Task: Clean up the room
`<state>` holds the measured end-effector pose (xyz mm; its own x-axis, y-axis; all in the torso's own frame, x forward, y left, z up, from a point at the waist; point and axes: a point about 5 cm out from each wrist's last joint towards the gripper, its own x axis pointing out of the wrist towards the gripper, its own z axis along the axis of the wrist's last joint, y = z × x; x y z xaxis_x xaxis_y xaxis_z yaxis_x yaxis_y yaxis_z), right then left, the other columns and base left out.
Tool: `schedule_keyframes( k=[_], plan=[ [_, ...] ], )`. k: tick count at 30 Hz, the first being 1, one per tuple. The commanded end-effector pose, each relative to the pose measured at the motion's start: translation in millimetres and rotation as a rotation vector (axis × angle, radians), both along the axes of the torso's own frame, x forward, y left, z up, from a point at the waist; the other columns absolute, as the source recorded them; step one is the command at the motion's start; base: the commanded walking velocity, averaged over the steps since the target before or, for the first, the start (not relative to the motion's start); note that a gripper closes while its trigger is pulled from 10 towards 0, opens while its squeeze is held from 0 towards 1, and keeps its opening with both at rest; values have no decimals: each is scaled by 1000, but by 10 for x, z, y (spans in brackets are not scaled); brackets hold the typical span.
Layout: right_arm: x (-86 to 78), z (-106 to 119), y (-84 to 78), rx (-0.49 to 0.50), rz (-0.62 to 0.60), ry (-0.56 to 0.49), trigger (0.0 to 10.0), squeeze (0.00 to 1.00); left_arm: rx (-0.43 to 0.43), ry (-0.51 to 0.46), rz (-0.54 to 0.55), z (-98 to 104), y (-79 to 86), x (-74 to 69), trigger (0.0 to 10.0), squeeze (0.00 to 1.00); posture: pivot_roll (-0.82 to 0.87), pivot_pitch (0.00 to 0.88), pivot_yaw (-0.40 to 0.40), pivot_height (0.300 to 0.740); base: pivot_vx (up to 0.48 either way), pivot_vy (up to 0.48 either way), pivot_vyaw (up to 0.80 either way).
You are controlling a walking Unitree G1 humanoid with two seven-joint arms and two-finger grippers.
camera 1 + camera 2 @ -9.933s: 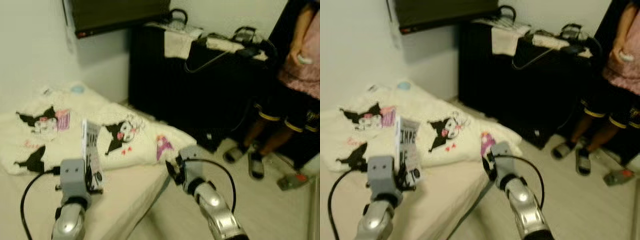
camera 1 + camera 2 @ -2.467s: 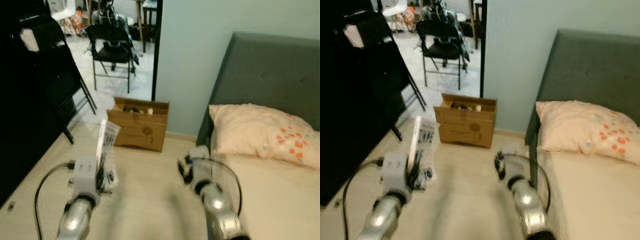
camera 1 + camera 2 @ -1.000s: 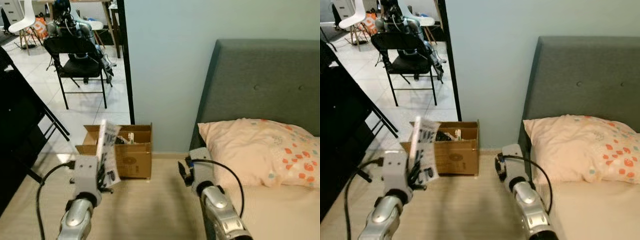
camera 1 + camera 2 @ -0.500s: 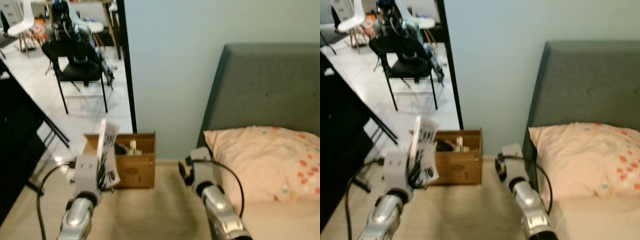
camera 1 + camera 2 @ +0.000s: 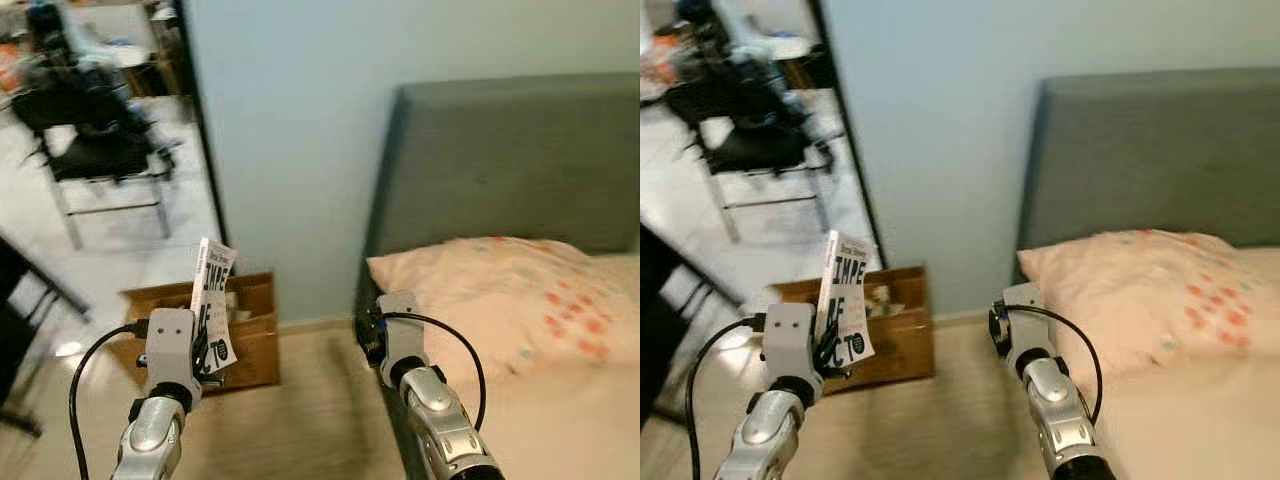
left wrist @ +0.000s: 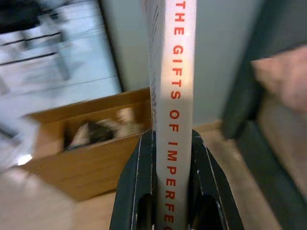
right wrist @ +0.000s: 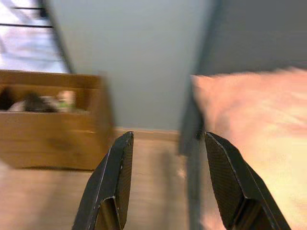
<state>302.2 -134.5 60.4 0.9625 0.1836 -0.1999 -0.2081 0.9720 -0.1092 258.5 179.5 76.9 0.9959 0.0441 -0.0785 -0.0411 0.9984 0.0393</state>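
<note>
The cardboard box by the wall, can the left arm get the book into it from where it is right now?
No, the robot must move nearer first. The left gripper holds the book upright well short of the cardboard box, whose top is open, with nothing between them.

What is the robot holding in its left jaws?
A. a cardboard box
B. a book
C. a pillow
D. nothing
B. The left gripper is shut on a white book, held upright with red spine letters; the pillow lies on the bed and the cardboard box sits on the floor.
</note>
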Motion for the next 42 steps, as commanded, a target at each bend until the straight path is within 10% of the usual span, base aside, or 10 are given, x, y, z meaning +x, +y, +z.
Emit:
schedule_keyframes(
  k=[1,42],
  plan=[
    [-29,-53,-19,12,-20,27,10000,0,14,-15,-7,18,-2,2,10000,0,-53,65,-6,740,0,0,-800],
    [14,-60,-110,2,-57,45,10000,0,26,-4,-23,-16,-34,25,10000,0,-56,53,-9,740,0,0,-800]
  ],
)
